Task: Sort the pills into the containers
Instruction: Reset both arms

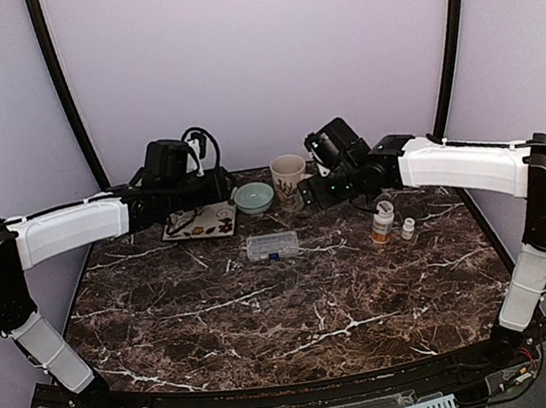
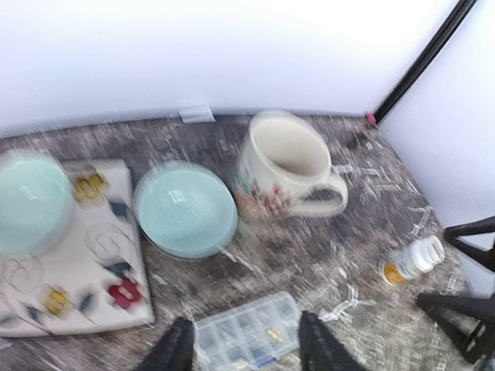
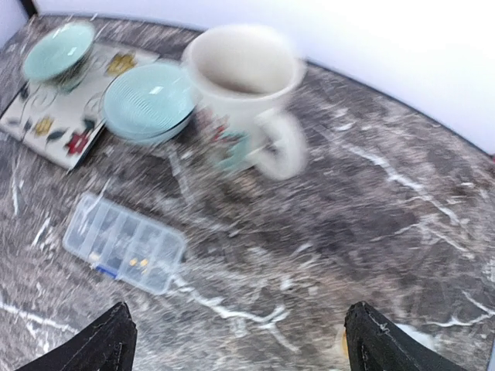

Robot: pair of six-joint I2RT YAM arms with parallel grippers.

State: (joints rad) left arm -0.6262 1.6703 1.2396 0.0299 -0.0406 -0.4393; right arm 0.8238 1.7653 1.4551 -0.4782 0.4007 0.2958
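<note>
Jaws of the left gripper (image 2: 244, 320) stand apart and hold nothing, with the clear pill box (image 2: 232, 342) ahead of them. On the right gripper (image 3: 238, 309) they are wide and empty, with the mug (image 3: 240, 93) ahead.

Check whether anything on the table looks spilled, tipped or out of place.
Nothing stands out: the organiser lies flat, the mug and bottle stand upright, and no spill shows.

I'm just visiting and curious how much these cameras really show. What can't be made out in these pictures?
- Pills in the organiser box: too small in the top view, smeared by motion blur in both wrist views.
- Pill bottle label: too small from above, blurred in the left wrist view.
- Bowl on the flowered mat: cut off by the left wrist view's left edge.
</note>
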